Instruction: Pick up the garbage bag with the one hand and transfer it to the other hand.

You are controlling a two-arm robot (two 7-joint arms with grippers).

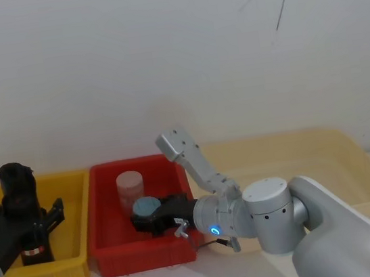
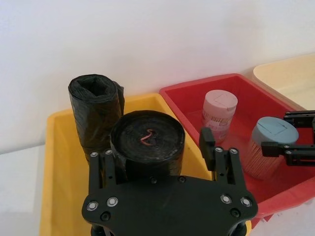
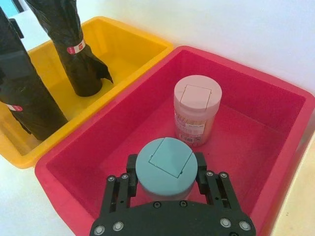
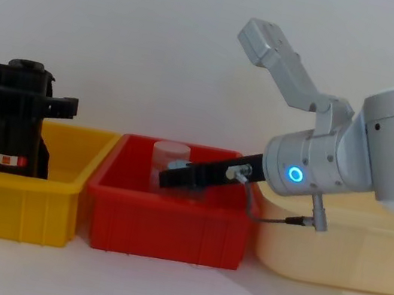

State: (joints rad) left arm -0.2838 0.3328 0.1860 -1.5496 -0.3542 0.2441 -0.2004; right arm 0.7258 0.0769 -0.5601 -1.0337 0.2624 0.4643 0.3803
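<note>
Fingers (image 2: 101,167) of left gripper (image 1: 24,213) gape astride the garbage bag (image 2: 147,142); right gripper (image 3: 166,162) flanks a jar (image 2: 269,135).

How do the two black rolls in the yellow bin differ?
The garbage bag has a flat, tightly wound top; the other roll behind it has a hollow, crumpled one. The garbage bag is straight; the other roll flares at its foot. The open left gripper straddles the garbage bag; the other roll stands free. Both are black, upright, red-and-white labelled. The right gripper is in the red bin.
</note>
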